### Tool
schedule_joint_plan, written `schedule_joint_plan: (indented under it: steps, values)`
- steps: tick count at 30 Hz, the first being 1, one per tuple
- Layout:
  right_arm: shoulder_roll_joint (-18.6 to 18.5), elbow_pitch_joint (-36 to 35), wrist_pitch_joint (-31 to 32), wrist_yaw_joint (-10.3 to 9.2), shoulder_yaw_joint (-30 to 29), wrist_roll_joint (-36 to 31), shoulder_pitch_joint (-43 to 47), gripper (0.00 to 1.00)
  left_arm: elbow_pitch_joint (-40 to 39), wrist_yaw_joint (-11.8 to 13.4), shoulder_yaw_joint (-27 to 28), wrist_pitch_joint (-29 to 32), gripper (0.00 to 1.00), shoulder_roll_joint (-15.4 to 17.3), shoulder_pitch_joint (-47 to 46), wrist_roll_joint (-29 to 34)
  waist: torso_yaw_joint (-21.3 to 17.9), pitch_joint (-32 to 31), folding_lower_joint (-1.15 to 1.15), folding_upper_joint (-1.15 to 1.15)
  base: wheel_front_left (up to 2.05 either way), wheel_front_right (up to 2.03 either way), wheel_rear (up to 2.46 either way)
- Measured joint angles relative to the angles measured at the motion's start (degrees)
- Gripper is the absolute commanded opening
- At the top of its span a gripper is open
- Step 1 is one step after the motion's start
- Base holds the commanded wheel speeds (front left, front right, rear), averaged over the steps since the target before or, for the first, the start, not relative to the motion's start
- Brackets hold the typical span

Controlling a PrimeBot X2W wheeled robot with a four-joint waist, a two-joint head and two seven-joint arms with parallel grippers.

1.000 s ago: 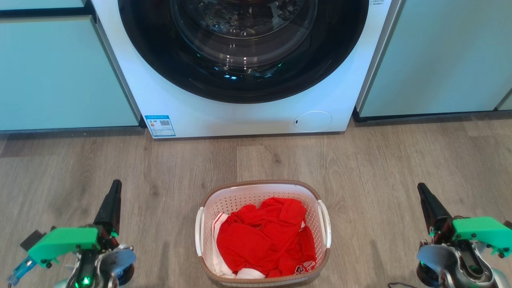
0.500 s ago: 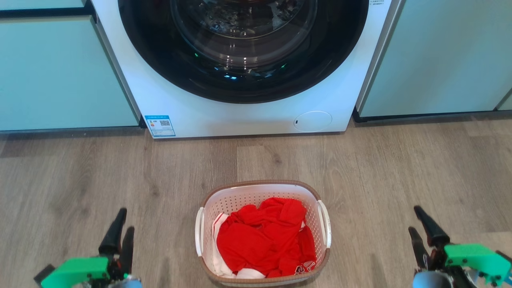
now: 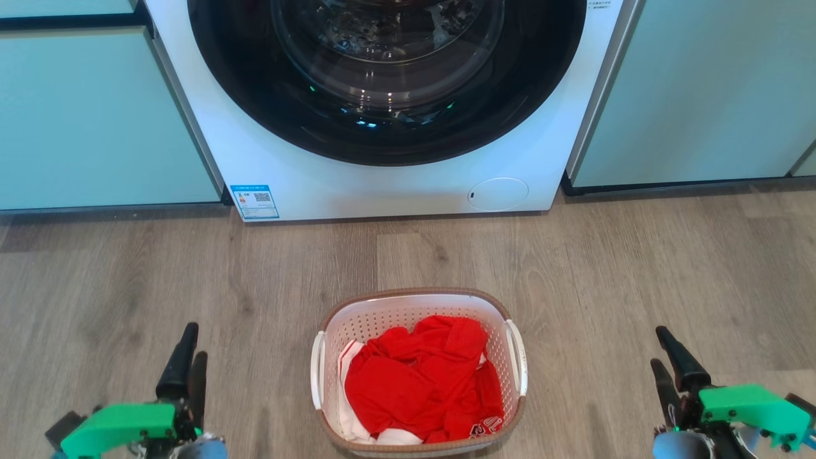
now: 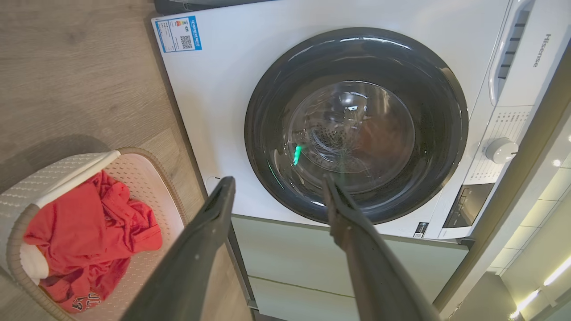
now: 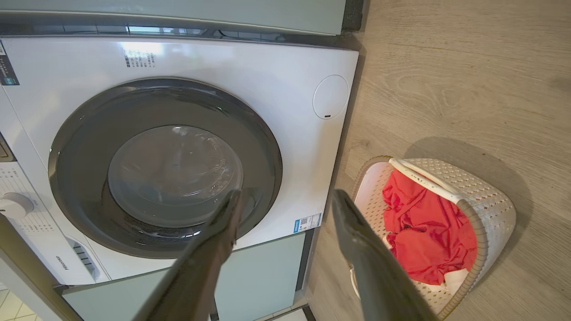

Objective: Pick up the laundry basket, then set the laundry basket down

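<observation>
Okay, laundry basket [image 3: 408, 311] is sitting on the wood floor [image 3: 127, 280] at lower centre of the head view, upright, brown rim on top, white side handles [image 3: 517, 357] lying along its left and right edges. Red garment [image 3: 414, 382] is filling most of it, with a bit of white cloth [image 3: 395, 437] peeking out at the bottom edge.

Left hand [image 3: 193, 344] is hovering at the lower left of the head view, well apart from the basket, fingers pointing up-frame. In its wrist view the two dark fingers are standing clearly apart with nothing between them. Right hand [image 3: 657, 347] is hovering at the lower right, also well clear of the basket, fingers likewise spread and holding nothing. Neither hand is touching a handle.

Washing machine [image 3: 287, 172] is taking up the top centre, white front, round dark door closed, blue label [image 3: 254, 201] at its lower left corner. Pale green cabinet fronts [image 3: 83, 115] are flanking it on both sides. The basket is sitting in front of the machine with bare floor between them.
</observation>
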Motion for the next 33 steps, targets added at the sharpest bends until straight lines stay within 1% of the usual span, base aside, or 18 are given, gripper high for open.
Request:
schedule_joint_plan:
  steps: [5, 7, 12, 18, 26, 27, 33]
  values:
    - [0.0, -0.8, -1.0, 0.01, 0.3, -3.1, 0.0, 1.0, -1.5, 0.1, -0.4, -1.0, 1.0, 0.0, 0.0, 3.7, 0.0, 0.0, 0.0, 0.0, 0.0, 0.0, 0.0]
    - [0.0, -1.0, -1.2, 0.0, 0.3, -4.3, 0.0, 1.0, -2.4, 0.5, -1.0, -1.3, 1.0, 0.0, 0.0, 5.1, 0.0, 0.0, 0.0, 0.0, 0.0, 0.0, 0.0]
    - [0.0, -2.2, -2.1, 0.0, 0.6, -8.1, 0.0, 1.0, -3.9, 0.6, -1.6, -2.0, 1.0, 0.0, 0.0, 10.3, 0.0, 0.0, 0.0, 0.0, 0.0, 0.0, 0.0]
    - [0.0, -3.7, -3.1, 0.01, 1.8, -13.9, -0.1, 1.0, -5.6, 2.1, -3.3, -3.0, 1.0, 0.0, 0.0, 16.8, 0.0, 0.0, 0.0, 0.0, 0.0, 0.0, 0.0]
    - [0.0, -5.4, -4.2, 0.01, 3.5, -22.3, -0.2, 1.0, -7.0, 3.2, -5.1, -4.5, 1.0, 0.1, 0.0, 26.1, 0.0, 0.0, 0.0, 0.0, 0.0, 0.0, 0.0]
    - [0.0, -5.8, -4.5, 0.01, 3.9, -24.3, -0.2, 1.0, -7.3, 3.7, -5.3, -4.7, 1.0, 0.2, 0.0, 28.3, -0.1, 0.0, 0.0, 0.0, 0.0, 0.0, 0.0]
    - [0.0, -6.6, -5.7, 0.0, 5.0, -29.5, -0.2, 1.0, -8.1, 5.4, -7.4, -5.5, 1.0, 1.0, 0.0, 34.1, -0.1, 0.0, 0.0, 0.0, 0.0, 0.0, 0.0]
